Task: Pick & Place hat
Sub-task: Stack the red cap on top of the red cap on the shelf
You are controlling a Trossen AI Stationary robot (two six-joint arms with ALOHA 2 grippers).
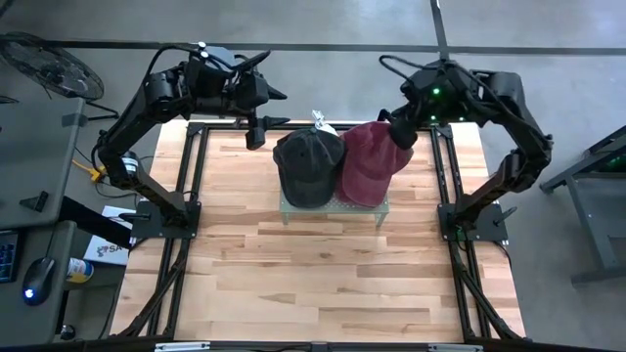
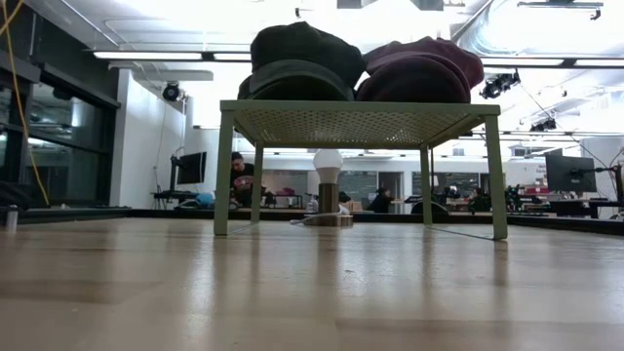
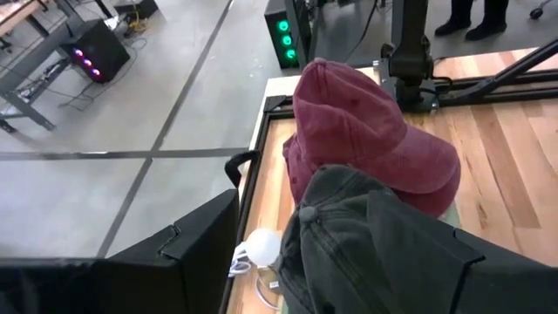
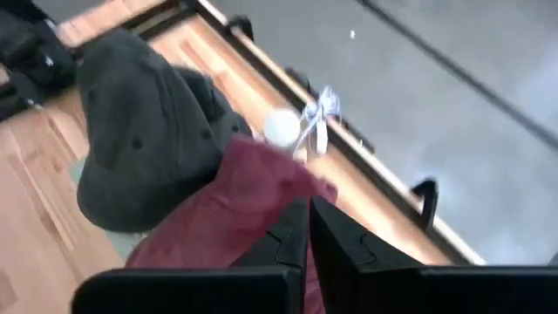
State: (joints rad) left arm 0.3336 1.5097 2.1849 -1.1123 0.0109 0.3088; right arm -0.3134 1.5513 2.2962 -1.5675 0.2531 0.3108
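While above the red hat [image 1: 370,161] atop the rack [image 1: 382,206] — right gripper [image 4: 309,228], fingers together; black hat [image 1: 307,166] alongside, touching; left gripper [image 1: 255,132] wide, beside rack.

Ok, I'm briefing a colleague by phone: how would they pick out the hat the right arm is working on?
On the wooden table stands a small pale green mesh stand bearing two caps side by side. It is the maroon cap, on the right arm's side, with the right tool shut above its back edge. Its neighbour, the dark grey cap, is untouched.
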